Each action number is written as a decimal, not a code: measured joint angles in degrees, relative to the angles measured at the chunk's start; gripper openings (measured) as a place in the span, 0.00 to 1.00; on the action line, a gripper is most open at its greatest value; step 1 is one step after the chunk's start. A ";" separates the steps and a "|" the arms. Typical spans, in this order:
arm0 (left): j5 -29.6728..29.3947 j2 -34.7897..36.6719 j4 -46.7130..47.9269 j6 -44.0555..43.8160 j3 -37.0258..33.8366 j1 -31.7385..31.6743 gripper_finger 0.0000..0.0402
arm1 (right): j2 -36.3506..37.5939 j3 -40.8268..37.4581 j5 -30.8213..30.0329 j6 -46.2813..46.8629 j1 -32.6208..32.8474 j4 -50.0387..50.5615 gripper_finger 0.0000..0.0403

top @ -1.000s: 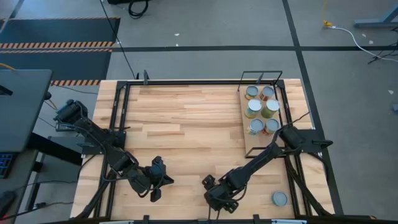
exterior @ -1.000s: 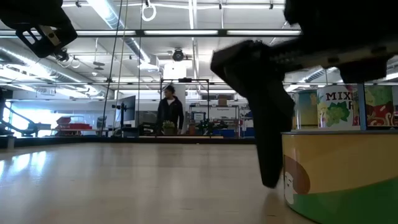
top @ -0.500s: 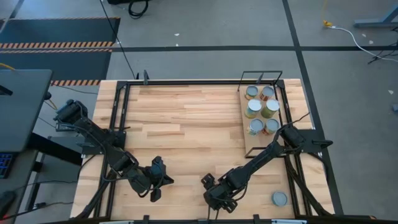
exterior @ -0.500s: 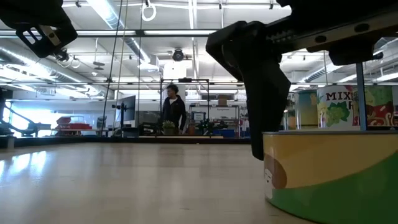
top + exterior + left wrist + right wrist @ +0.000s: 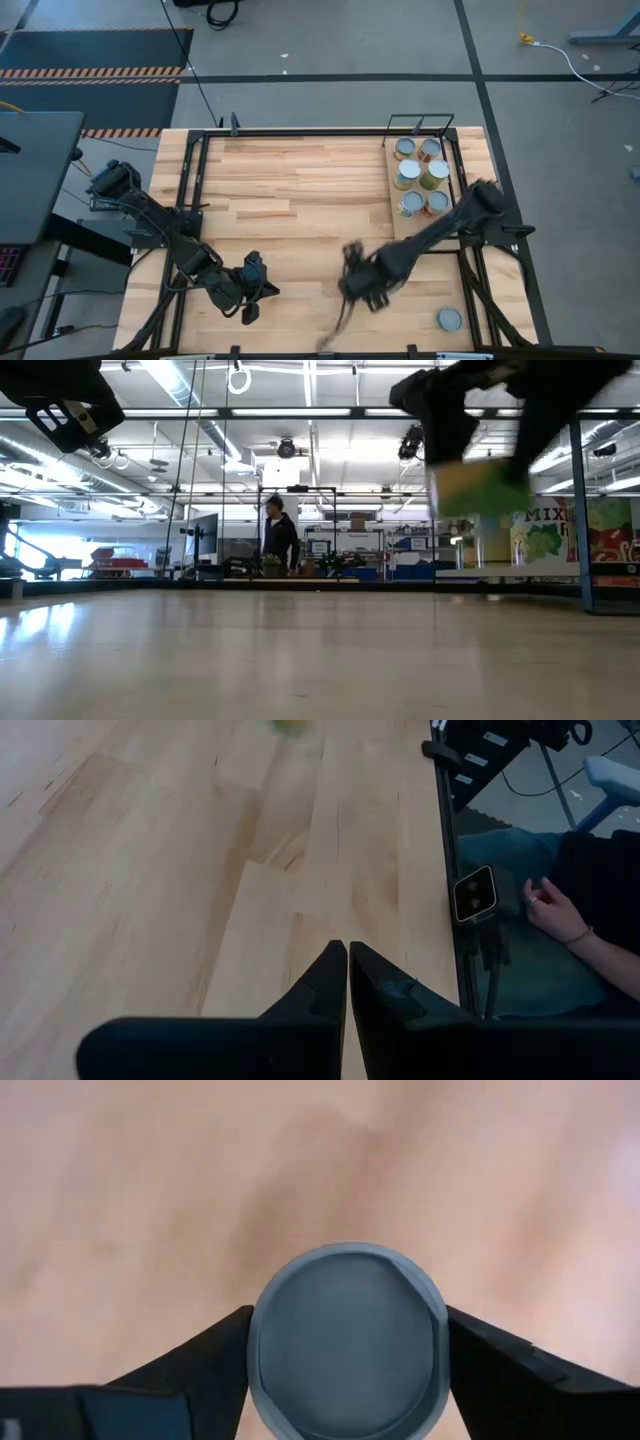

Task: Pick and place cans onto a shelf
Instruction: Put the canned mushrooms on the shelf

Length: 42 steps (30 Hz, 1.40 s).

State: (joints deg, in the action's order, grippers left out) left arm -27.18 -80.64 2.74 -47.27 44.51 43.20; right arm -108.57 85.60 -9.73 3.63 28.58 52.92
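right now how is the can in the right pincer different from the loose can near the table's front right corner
The held can sits clamped between the right pincer, lifted off the tabletop; the loose can rests on the tabletop with nothing touching it. The held can hangs over the front middle of the table, while the loose can sits by the front right corner. The held can shows a green and yellow side in the low view; the loose can's side is not visible. Both show a silver-grey round top.

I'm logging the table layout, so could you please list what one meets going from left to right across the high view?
Left gripper → right gripper with its can → shelf with six cans → lone can.
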 joint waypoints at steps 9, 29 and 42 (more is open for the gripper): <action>0.02 0.00 0.00 0.00 0.00 0.00 0.06 | 20.80 -0.41 -11.35 33.36 -10.91 23.51 0.72; 0.02 -0.02 -0.02 0.02 0.02 0.00 0.06 | 38.77 -17.06 -7.14 79.56 -16.08 28.02 0.72; 0.00 -0.02 -0.02 0.02 0.02 0.00 0.06 | 31.76 -17.90 -0.58 89.61 -15.44 29.25 0.72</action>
State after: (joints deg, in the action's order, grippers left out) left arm -27.18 -80.66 2.72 -47.25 44.53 43.20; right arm -76.81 67.70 -10.31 93.25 13.14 82.16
